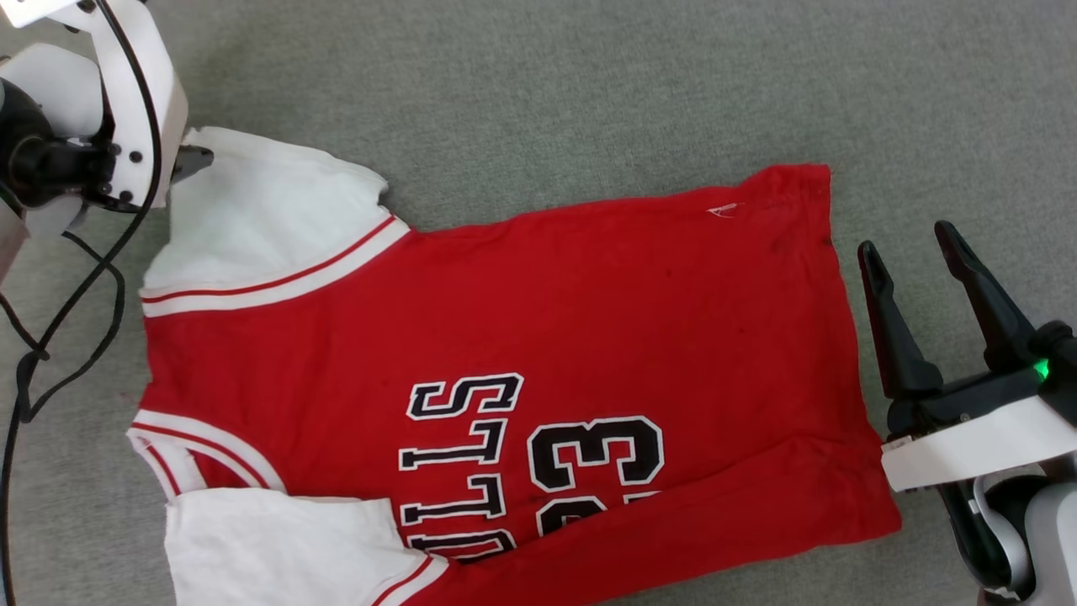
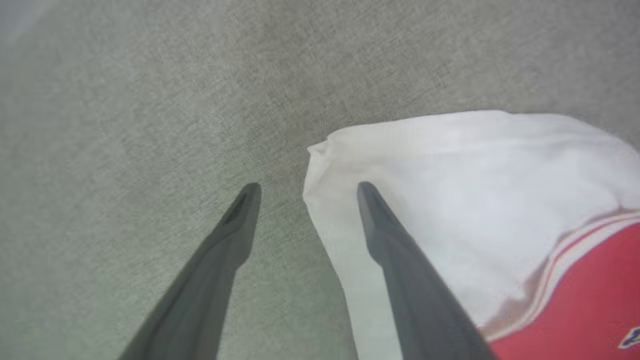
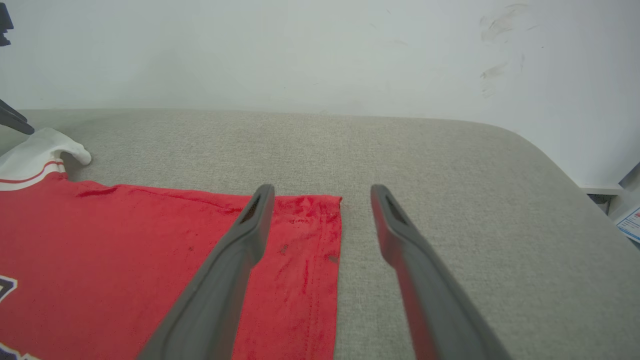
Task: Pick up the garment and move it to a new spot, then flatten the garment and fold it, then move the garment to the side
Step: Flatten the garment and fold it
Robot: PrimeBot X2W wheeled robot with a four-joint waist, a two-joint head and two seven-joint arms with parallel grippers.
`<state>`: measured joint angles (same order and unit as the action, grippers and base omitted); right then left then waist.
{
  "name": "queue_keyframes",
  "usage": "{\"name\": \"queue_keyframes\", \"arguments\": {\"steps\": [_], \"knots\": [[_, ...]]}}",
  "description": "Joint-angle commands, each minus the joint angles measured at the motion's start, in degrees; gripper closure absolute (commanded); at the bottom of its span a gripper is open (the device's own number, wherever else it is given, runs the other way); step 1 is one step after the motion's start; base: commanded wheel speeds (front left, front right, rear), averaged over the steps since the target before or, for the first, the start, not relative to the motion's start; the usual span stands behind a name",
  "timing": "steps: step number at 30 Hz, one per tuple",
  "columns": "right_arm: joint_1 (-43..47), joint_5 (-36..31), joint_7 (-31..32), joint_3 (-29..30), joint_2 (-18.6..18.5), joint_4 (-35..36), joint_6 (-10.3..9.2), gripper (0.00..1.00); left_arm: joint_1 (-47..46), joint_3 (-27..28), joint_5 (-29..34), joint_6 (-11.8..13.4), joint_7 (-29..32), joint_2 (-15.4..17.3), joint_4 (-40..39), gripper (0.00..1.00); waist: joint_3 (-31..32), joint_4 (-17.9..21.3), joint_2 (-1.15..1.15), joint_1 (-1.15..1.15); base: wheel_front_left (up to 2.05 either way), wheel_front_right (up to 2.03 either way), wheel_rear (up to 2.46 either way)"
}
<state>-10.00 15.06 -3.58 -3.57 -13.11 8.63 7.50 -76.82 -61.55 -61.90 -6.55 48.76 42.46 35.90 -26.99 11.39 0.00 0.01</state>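
The garment, a red jersey with white sleeves and black "23" lettering, lies on the grey surface with its near side folded in over the front, collar to the left, hem to the right. My left gripper is open above the far white sleeve; one finger hovers over the sleeve's edge, the other over bare fabric surface. Its wrist shows at the upper left of the head view. My right gripper stands open just right of the hem, empty. In the right wrist view its fingers straddle the hem's far corner.
The grey upholstered surface extends beyond the jersey on the far side. A pale wall rises behind its back edge, and the surface curves off at the right. Black cables hang at the left.
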Motion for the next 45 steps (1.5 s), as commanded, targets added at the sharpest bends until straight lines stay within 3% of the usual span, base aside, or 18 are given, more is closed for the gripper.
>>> {"name": "queue_keyframes", "arguments": {"steps": [1,6,7,8,14,20,27,32,38,45], "knots": [[-1.42,-0.09,-0.51,-0.32,0.35,-0.51,-0.02,0.00,-0.20,-0.59,-0.02,-0.14,0.75,-0.52,1.39,0.00,-2.11,1.31,0.00,-0.01,0.00,0.00,0.00],[-2.09,-0.15,-0.86,-0.75,0.24,-1.35,-0.02,0.00,2.27,-2.26,-0.03,-0.39,1.07,-1.24,3.02,0.00,-2.93,1.45,0.00,-0.01,0.00,0.00,0.00],[-2.31,-0.11,-0.87,-0.69,0.03,-1.50,-0.02,0.00,2.83,-2.68,-0.26,-0.50,1.52,-1.41,3.21,0.06,-2.97,1.36,0.00,-0.01,0.00,0.00,0.00],[-2.55,-0.01,-0.84,-0.52,-0.20,-1.68,-0.02,0.00,3.15,-3.09,-0.20,-0.53,1.71,-1.50,3.34,1.00,-2.93,1.23,0.00,-0.01,0.00,0.00,0.00],[-4.70,-0.03,1.47,0.91,-2.97,-1.15,-0.03,0.00,2.77,-4.50,0.32,-0.82,-0.21,-1.77,1.93,1.00,-0.87,-0.21,0.00,-0.01,0.00,0.00,0.00],[-10.79,0.53,9.79,-1.03,-10.99,1.28,-0.02,0.00,1.50,-7.06,0.99,-0.88,-4.06,-2.05,-3.16,1.00,2.29,-2.60,0.00,-0.01,0.00,0.00,0.00],[-21.87,9.19,31.82,-10.77,-23.06,-1.79,-0.03,0.00,1.38,-9.53,0.65,-0.87,-7.84,-2.00,-9.02,1.00,4.21,-5.74,0.00,-0.01,0.00,0.00,0.00],[-28.59,17.78,47.38,-18.76,-29.29,-6.60,-0.03,0.00,0.30,-10.47,1.12,-0.86,-9.74,-2.00,-12.48,1.00,4.11,-7.94,0.00,-0.01,0.00,0.00,0.00],[-34.18,24.60,58.60,-23.86,-30.62,-12.93,-0.02,0.00,-0.97,-11.27,1.85,-0.87,-11.32,-2.48,-15.68,1.00,2.56,-10.38,0.00,-0.01,0.00,0.00,0.00],[-37.41,25.12,59.40,-27.60,-28.82,-18.97,-0.02,0.00,-2.62,-11.60,2.72,-0.87,-12.38,-2.51,-18.58,1.00,-0.04,-12.57,0.00,-0.01,0.00,0.00,0.00]]}}
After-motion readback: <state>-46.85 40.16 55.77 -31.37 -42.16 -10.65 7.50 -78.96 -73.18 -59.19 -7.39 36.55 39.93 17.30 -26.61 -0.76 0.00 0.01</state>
